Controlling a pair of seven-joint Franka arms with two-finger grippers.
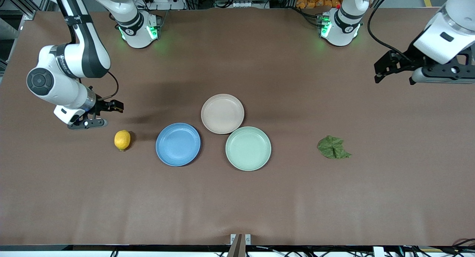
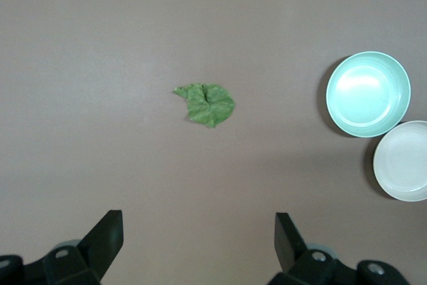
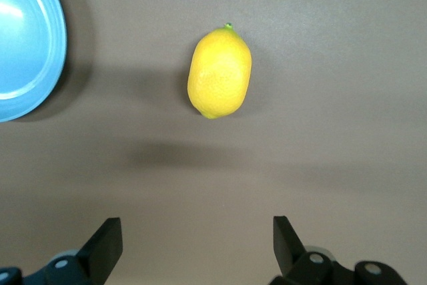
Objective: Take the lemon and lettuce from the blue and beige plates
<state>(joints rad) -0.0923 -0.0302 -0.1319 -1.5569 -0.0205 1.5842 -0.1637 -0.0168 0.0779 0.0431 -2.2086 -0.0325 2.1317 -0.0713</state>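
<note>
Three times checked a plate, three times found it bare: looked at the round blue plate (image 1: 178, 144), the round pale beige plate (image 1: 222, 113) and the round mint-green plate (image 1: 248, 148).

Found the small oval yellow lemon (image 1: 122, 139) (image 3: 219, 71) lying on the brown table (image 1: 237, 205), beside the blue plate, toward the right arm's end. Found the dark green wrinkly lettuce leaf (image 1: 333, 147) (image 2: 207, 103) flat on the table too, toward the left arm's end, well apart from the mint-green plate.

Saw the right gripper (image 1: 118, 107) (image 3: 195, 225) hanging low over bare table near the lemon, fingers spread wide, holding nothing. Saw the left gripper (image 1: 377, 72) (image 2: 199, 221) up over bare table at the left arm's end, also spread wide and holding nothing.

Worried about the smooth lemon rolling or popping away if squeezed off its middle. Worried about the thin leaf too: so flat that fingers might close on air, or scrape the table and rip it. Guessed at a mix-up as well, with no food on any plate to pick from.
</note>
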